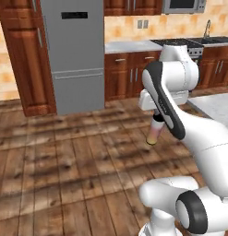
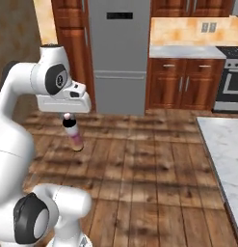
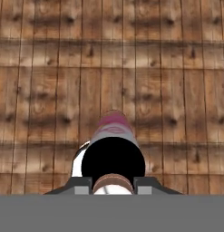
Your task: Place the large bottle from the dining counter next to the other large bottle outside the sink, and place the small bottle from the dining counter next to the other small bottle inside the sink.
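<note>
Pink-banded bottle (image 2: pixel 73 134) hangs slightly tilted from the gripper (image 2: pixel 68 117), clamped at its dark cap, high over the wooden floor (image 2: pixel 154 164), fridge (image 2: pixel 118 53) beyond.

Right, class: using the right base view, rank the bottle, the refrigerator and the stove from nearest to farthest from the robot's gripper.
1. The bottle: held in the shut gripper, hanging just beneath it over the wood floor.
2. The refrigerator: against the back wall, up and to the right of the gripper.
3. The stove: at the far right edge, beyond the cabinets.
</note>
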Robot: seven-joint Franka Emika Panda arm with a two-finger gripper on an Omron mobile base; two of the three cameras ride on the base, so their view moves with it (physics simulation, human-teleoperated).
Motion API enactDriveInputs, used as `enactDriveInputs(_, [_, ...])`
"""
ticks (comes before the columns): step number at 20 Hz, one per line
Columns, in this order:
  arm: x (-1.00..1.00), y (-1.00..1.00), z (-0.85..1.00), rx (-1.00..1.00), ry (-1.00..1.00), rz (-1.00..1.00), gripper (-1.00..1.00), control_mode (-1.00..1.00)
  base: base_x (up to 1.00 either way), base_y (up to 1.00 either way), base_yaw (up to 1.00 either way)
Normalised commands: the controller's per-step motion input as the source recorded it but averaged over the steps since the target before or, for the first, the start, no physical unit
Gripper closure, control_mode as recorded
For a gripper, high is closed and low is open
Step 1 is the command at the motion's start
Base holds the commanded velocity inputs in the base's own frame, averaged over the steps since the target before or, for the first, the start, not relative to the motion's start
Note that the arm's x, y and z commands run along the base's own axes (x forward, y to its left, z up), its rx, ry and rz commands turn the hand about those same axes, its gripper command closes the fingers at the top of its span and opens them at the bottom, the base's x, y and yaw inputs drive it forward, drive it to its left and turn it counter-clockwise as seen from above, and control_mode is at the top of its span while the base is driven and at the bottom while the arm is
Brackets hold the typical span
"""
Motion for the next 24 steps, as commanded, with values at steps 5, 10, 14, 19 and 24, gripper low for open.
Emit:
enactDriveInputs(5, [0.0,0.0,0.0,0.0,0.0,0.0,1.0,1.0,1.0,0.02,-0.18])
enactDriveInputs(10, [0.0,0.0,0.0,0.0,0.0,0.0,1.0,1.0,1.0,0.0,-0.26])
enactDriveInputs(14, [0.0,0.0,0.0,0.0,0.0,0.0,1.0,1.0,1.0,0.0,-0.29])
enactDriveInputs(19, [0.0,0.0,0.0,0.0,0.0,0.0,1.0,1.0,1.0,0.06,-0.22])
enactDriveInputs(24, [0.0,0.0,0.0,0.0,0.0,0.0,1.0,1.0,1.0,0.01,-0.21])
